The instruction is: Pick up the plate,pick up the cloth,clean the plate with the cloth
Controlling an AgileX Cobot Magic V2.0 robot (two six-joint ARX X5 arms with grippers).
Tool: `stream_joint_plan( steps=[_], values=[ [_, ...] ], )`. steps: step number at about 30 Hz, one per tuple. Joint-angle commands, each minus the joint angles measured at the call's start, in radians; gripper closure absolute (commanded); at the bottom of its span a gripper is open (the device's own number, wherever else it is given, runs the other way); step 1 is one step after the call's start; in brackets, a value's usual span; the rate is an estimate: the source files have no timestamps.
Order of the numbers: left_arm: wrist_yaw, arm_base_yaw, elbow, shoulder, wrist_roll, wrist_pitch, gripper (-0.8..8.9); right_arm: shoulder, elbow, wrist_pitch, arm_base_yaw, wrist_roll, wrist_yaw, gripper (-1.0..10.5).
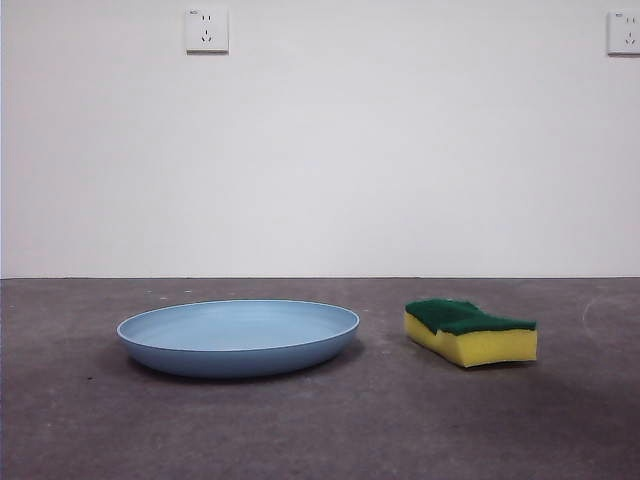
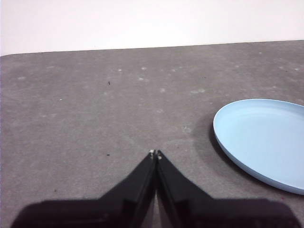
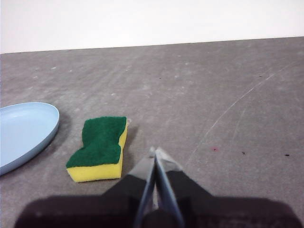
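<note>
Where the front view looks level across the dark grey counter, neither arm shows at all; only the wide, shallow, light-blue round plate and the small yellow foam sponge with a dark green scouring top, the cloth, lie there, near each other but apart, the cloth on the side of the plate toward the picture's right. Two white wall sockets sit high on the pale wall, the second cut off by the frame's edge.

In the left wrist view, the left gripper hangs above bare counter with its black jaws pressed together, holding nothing. The plate lies off to one side of it, apart, and part of its rim runs out of the frame. The cloth does not appear here.

In the right wrist view, the right gripper likewise has its jaws closed on nothing. The cloth lies near the tips but clear of them, green side up, and only a slice of the plate shows beyond it. Faint scratches mark the counter.
</note>
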Motion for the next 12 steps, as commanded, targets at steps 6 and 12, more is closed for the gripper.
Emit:
stream_joint_plan(
  steps=[6, 12],
  values=[
    [0.009, 0.002, -0.014, -0.003, -0.011, 0.004, 8.17, 0.000, -0.016, 0.004, 0.003, 0.074, -0.001, 9.5],
    [0.033, 0.002, -0.014, -0.003, -0.035, 0.008, 8.17, 0.000, -0.016, 0.043, 0.002, 0.100, 0.002, 9.5]
  ],
)
